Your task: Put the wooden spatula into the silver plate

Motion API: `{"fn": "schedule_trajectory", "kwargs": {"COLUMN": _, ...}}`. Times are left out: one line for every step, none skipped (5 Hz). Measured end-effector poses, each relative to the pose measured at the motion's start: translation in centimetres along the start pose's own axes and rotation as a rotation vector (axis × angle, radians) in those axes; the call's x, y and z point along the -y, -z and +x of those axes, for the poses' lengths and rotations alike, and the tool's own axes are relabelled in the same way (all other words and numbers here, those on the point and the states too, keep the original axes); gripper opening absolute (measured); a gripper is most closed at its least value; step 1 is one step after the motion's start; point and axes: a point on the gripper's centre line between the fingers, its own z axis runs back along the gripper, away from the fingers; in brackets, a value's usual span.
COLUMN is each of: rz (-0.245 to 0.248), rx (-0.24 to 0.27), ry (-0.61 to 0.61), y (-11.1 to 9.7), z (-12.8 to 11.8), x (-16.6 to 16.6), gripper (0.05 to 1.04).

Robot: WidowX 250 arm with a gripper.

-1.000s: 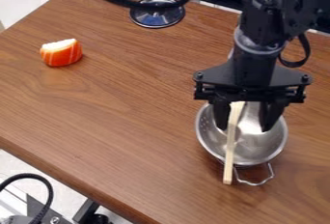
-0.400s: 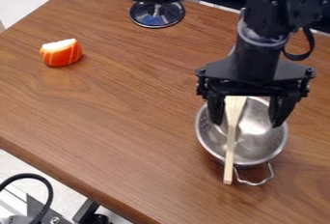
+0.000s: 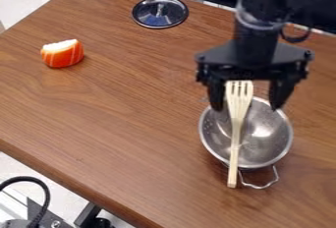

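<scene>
Toward the right side of the desk [image 3: 118, 124], the wooden spatula [image 3: 235, 138] is lying right across the silver plate [image 3: 267, 146], which honestly looks more like a round, deep bowl with little holes in its side. So the spatula is on it, just kinda longer than the thing it's on. Its slotted head pokes out past the far rim, and the handle runs over the near rim, with the tip sticking out beside a bent wire handle [image 3: 263, 186]. It sits left of the bowl's middle as the camera sees it, and most of the shiny inside shows to the right of it.

The tool [image 3: 245, 108] hangs above the far side of the bowl with its two fingers spread wide, nothing pinched. From this angle the spatula's head shows in the gap, closer to the left finger than the right one. Can't tell if that finger touches it. The black arm [image 3: 257, 42] comes down from the top edge.

Other stuff on the desk: a round lid [image 3: 148, 17] with a knob, up near the far edge, and an orange chunk with pale stripes and a white top [image 3: 64, 56] over on the left, well apart from the bowl.
</scene>
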Motion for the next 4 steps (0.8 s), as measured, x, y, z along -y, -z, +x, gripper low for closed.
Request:
{"fn": "schedule_trajectory", "kwargs": {"rz": -0.013, "rx": 0.031, "ry": -0.039, "y": -1.0, "z": 1.8, "x": 0.0, "gripper": 1.000}}
{"fn": "schedule_trajectory", "kwargs": {"rz": -0.012, "rx": 0.012, "ry": -0.056, "y": -1.3, "z": 2.8, "x": -0.8, "gripper": 1.000}}
{"fn": "schedule_trajectory", "kwargs": {"rz": -0.008, "rx": 0.007, "ry": -0.061, "y": -1.5, "z": 3.6, "x": -1.6, "gripper": 1.000}}
{"fn": "schedule_trajectory", "kwargs": {"rz": -0.007, "rx": -0.002, "ry": -0.054, "y": -1.6, "z": 4.0, "x": -2.1, "gripper": 1.000}}
